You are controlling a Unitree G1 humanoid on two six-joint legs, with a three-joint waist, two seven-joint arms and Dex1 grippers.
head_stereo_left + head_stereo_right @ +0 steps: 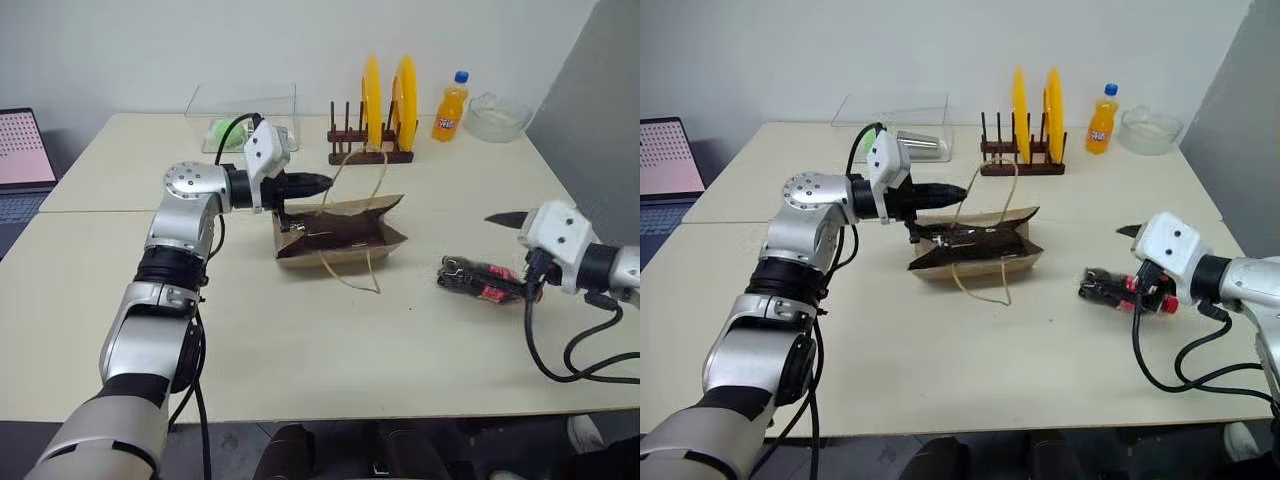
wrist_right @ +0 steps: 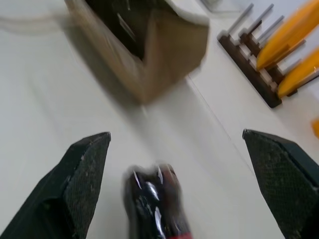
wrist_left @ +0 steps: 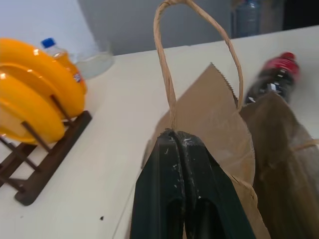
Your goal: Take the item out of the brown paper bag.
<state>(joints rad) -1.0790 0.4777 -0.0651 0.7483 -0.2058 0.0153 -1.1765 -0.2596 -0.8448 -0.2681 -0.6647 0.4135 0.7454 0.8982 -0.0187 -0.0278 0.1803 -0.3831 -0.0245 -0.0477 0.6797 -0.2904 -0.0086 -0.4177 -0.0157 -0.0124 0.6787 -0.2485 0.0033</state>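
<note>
Small dark shiny item (image 1: 480, 279) lying on the table (image 1: 330, 340), outside the brown paper bag (image 1: 340, 236), near the right end effector (image 2: 184, 164) with fingers wide apart. Probably light, stiff, slippery; best taken across its middle. Left end effector (image 3: 179, 149) pinched together on the bag's cord handle.

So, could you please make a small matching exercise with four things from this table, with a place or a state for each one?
Things:
1. paper bag
2. dark bottle
3. orange bottle
4. yellow plates

Places or states:
A. standing in the wooden rack
B. lying on the table, below the open right gripper
C. upright beside the glass bowl
D. pinched by its cord handle by the shut left gripper

Pairs: 1-D, 2-B, 3-C, 4-A
</note>
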